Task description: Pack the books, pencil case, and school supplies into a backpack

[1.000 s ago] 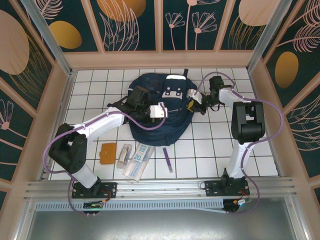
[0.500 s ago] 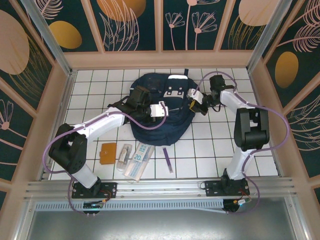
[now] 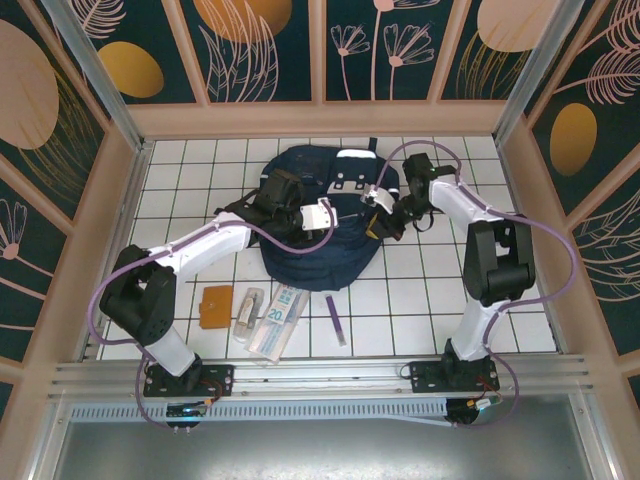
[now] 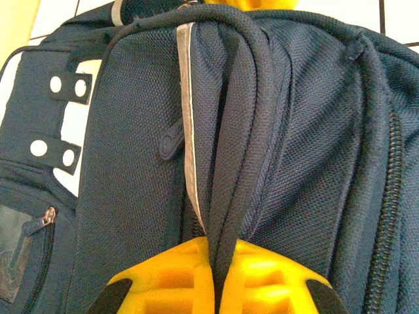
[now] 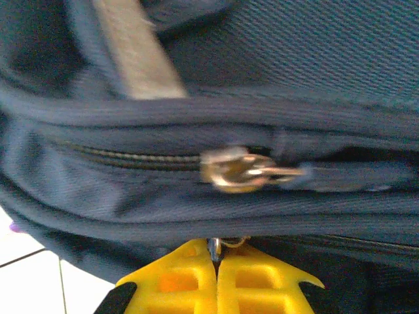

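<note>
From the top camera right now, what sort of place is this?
Probably a staged robot test cell, not a real classroom: a white tiled tabletop boxed in by dark floral wall panels, with the left arm and right arm bolted to an aluminium rail at its near edge.

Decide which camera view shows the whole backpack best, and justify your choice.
Top external view: the backpack appears whole, outline and white patches included. The left wrist view gives a close-up of navy fabric, a pale stripe and piping; the right wrist view, a blurred zip slider and seams.
</note>
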### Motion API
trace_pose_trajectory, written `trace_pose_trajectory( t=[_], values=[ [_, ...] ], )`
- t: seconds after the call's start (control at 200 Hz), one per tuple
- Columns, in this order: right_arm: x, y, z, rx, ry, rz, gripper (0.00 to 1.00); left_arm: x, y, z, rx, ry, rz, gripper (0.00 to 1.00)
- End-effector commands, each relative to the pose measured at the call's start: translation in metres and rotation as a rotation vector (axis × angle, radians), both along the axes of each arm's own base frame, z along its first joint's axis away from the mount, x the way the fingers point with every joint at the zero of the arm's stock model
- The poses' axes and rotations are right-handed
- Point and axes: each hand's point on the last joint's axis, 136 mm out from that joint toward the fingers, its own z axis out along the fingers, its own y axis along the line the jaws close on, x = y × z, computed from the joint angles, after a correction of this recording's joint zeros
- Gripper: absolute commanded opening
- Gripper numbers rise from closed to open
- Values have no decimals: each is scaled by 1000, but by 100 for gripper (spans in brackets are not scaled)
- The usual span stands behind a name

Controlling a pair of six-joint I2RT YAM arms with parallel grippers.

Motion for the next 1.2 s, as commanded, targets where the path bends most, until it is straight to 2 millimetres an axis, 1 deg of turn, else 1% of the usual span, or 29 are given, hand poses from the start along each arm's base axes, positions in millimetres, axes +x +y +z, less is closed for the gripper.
trace_pose_trajectory(
  t=[0.0, 0.14, 0.22, 0.295, 0.36, 0.4, 0.47, 0.48, 0.49, 0.535, 0.596, 0.651, 0.701, 0.751, 0.776, 0.801, 0.836, 0.881, 0.891, 0.941, 0.981, 1.011, 1.071, 1.086, 1.131, 1.196],
  values=[
    [-49, 28, 49, 198, 92, 71, 0, 25, -18, 35, -104, -108, 3, 0],
    [-68, 29, 60, 246, 82, 81, 0, 26, -20, 35, -110, -107, 1, 0],
    [-72, 29, 61, 256, 74, 52, 0, 29, -21, 36, -116, -108, 16, 0],
    [-75, 33, 59, 278, 93, 30, 0, 30, -22, 35, -122, -99, 20, 0],
    [-78, 42, 56, 297, 134, 11, 0, 30, -25, 36, -138, -85, 17, 0],
    [-77, 50, 55, 309, 150, -6, 0, 28, -27, 39, -155, -78, 12, 0],
    [-81, 68, 53, 335, 170, -6, 0, 27, -32, 45, -193, -64, 9, 0],
    [-82, 71, 53, 339, 173, -7, 0, 29, -33, 36, -186, -46, 12, 0],
    [-83, 73, 53, 342, 176, -8, 0, 29, -34, 33, -187, -39, 8, 0],
    [-88, 83, 52, 356, 191, -1, 0, 29, -37, 32, -203, -27, 3, 0],
    [-83, 95, 51, 374, 188, -50, 0, 27, -41, 32, -221, -15, -8, 0],
    [-79, 102, 50, 394, 185, -95, 0, 27, -43, 32, -236, -9, -9, 0],
    [-70, 106, 48, 403, 177, -176, 0, 27, -44, 32, -245, -3, -9, 0],
    [-68, 112, 50, 434, 167, -203, 0, 26, -45, 32, -256, 3, -9, 0],
    [-64, 111, 51, 445, 157, -230, 1, 26, -46, 32, -259, 4, -9, 0],
    [-70, 118, 53, 455, 148, -220, 2, 26, -46, 32, -262, 9, -7, 0],
    [-77, 121, 55, 467, 123, -197, 5, 27, -46, 32, -267, 13, -1, 0],
    [-83, 120, 61, 482, 59, -174, 8, 28, -45, 33, -272, 15, 11, 0],
    [-84, 119, 60, 480, 49, -172, 8, 28, -45, 33, -273, 16, 12, 0],
    [-90, 113, 68, 495, -54, -135, 10, 28, -44, 33, -282, 18, 25, 0],
    [-98, 107, 74, 491, -153, -84, 19, 26, -43, 32, -287, 18, 25, 0],
    [-102, 101, 75, 474, -236, -44, 23, 23, -42, 32, -289, 18, 17, 0],
    [-111, 89, 76, 427, -385, 39, 25, 19, -38, 29, -288, 16, 14, 0],
    [-112, 86, 76, 414, -415, 57, 27, 19, -38, 27, -286, 19, 14, 0],
    [-114, 78, 77, 383, -487, 103, 27, 16, -35, 21, -278, 31, 7, 0],
    [-119, 68, 80, 349, -569, 189, 28, 14, -34, 19, -277, 46, -4, 0]
  ],
)
